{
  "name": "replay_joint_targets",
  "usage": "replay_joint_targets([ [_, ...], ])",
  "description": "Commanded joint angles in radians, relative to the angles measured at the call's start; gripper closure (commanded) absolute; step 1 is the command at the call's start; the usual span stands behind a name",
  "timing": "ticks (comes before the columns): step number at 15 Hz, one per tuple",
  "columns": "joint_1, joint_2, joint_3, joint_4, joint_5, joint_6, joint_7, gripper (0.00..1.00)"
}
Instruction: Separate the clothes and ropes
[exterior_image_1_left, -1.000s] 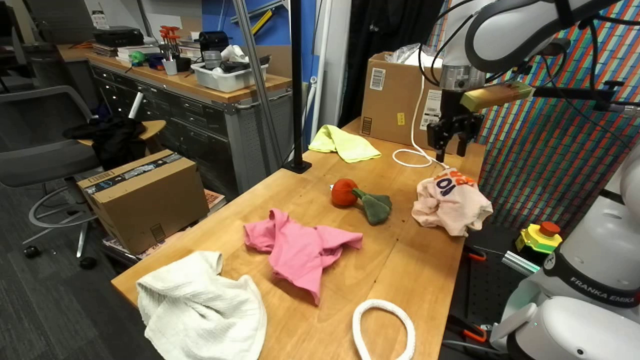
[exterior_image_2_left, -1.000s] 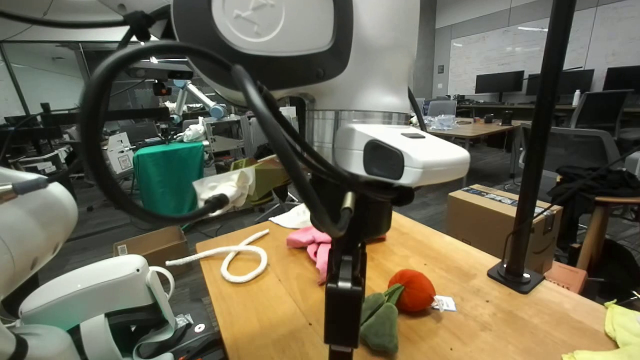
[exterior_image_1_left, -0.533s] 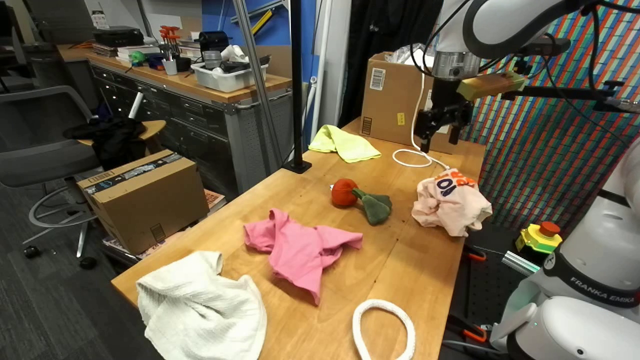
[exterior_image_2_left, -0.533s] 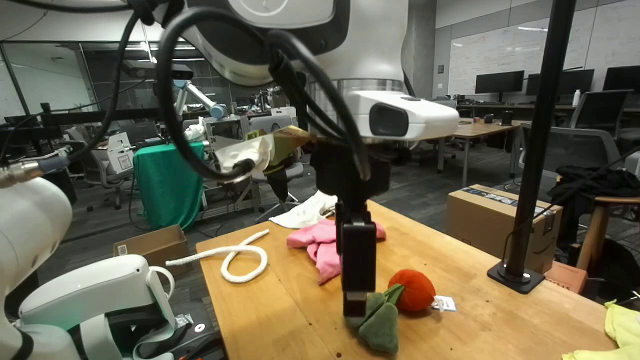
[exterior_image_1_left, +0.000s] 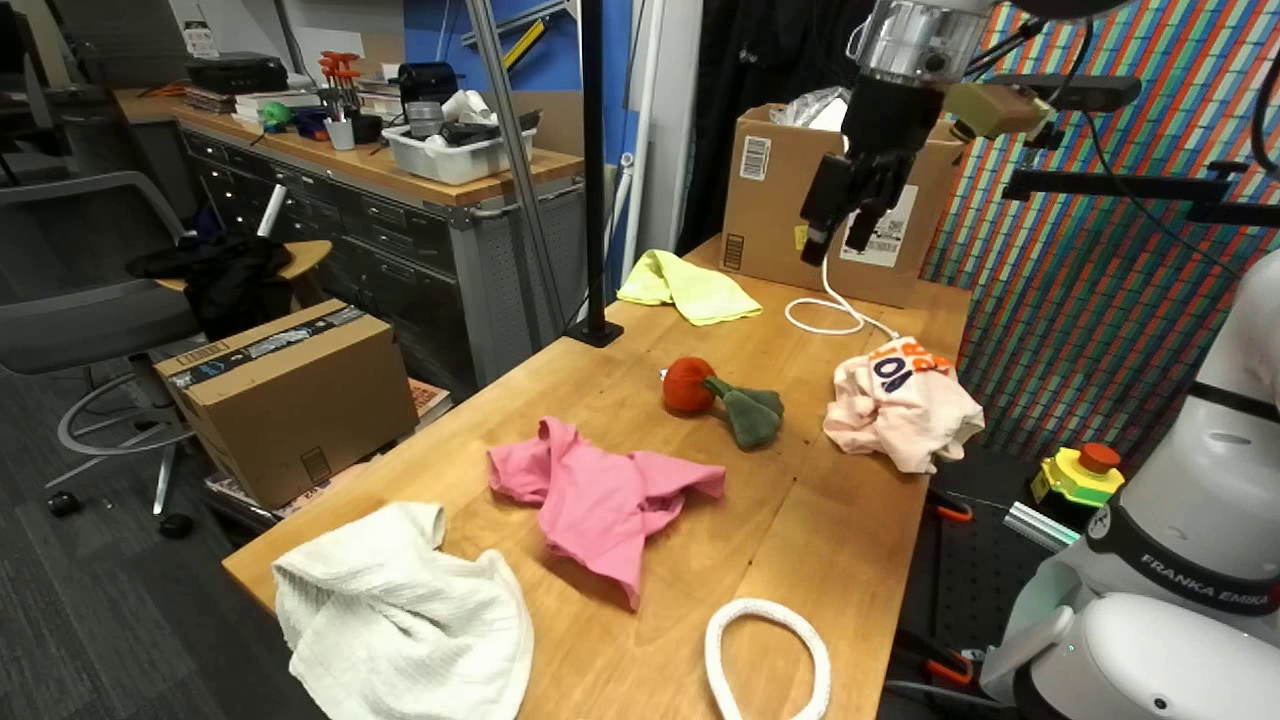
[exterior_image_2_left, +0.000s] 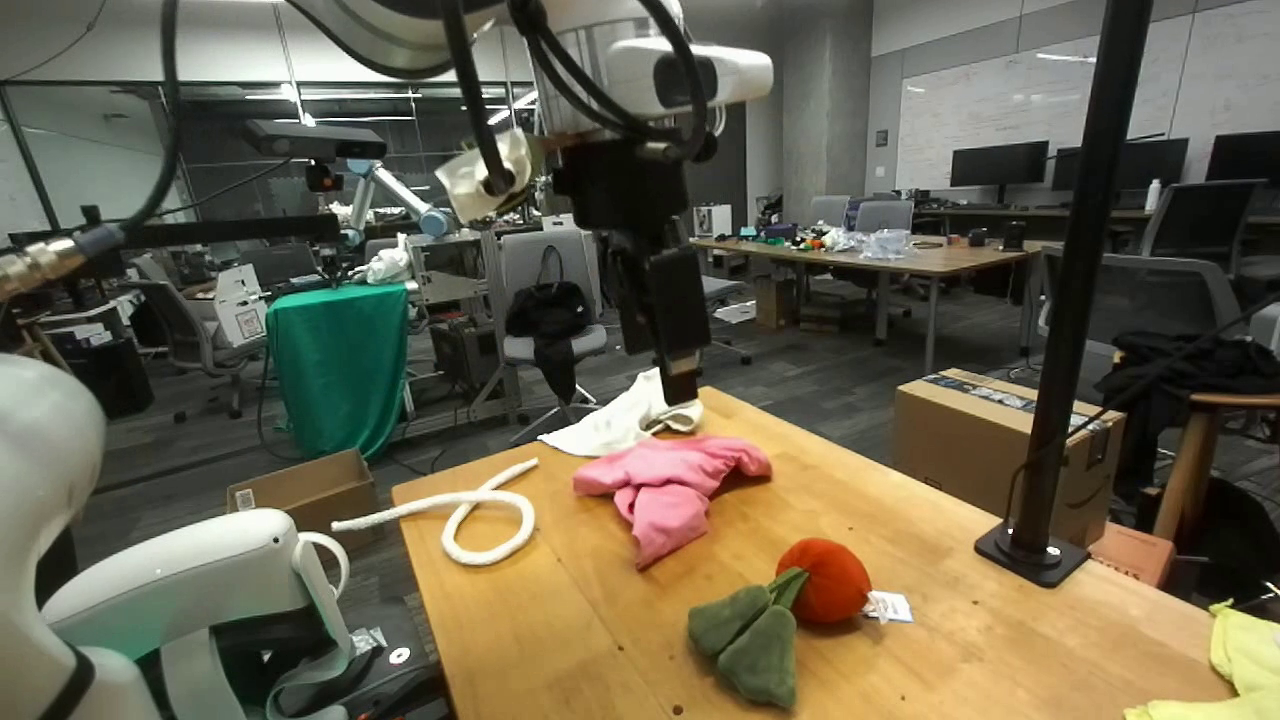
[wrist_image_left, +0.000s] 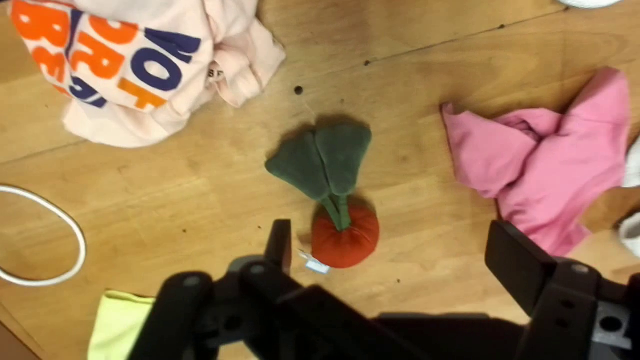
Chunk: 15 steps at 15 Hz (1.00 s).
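Observation:
My gripper (exterior_image_1_left: 838, 243) is open and empty, raised well above the table and slightly tilted; its wide-apart fingers also show in the wrist view (wrist_image_left: 397, 252). A peach cloth with lettering (exterior_image_1_left: 905, 415) lies bunched at the table's robot-side edge. A pink cloth (exterior_image_1_left: 605, 500) and a white cloth (exterior_image_1_left: 410, 620) lie at the near end in that view. A yellow cloth (exterior_image_1_left: 690, 290) lies at the far end. A thick white rope (exterior_image_1_left: 757, 607) lies looped; its crossing ends show in an exterior view (exterior_image_2_left: 470, 498). A thin white cord (exterior_image_1_left: 818, 331) lies looped, reaching the peach cloth.
A plush with a red ball and green leaves (exterior_image_1_left: 690, 386) lies mid-table. A cardboard box (exterior_image_1_left: 785, 205) stands at the far end, behind the gripper. A black pole (exterior_image_1_left: 594, 200) is fixed at the table's edge.
My gripper has risen and moved left in an exterior view, away from above the peach cloth's side, and has tilted. The cloths, rope and cord have not moved.

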Motion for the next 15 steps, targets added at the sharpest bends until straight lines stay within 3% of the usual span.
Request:
replay_joint_targets([
  [1,0.029,-0.135,-0.016,-0.028,0.071,0.06,-0.055,0.0],
  [10,0.045,-0.366,-0.072,-0.143,0.188,0.211,-0.131,0.0],
  [11,0.052,-0.345,-0.084,-0.1,0.192,0.186,-0.143,0.0],
  [12,0.023,-0.318,-0.054,-0.107,0.17,0.168,-0.111,0.0],
  [15,0.03,-0.34,-0.07,-0.106,0.176,0.168,-0.127,0.0],
])
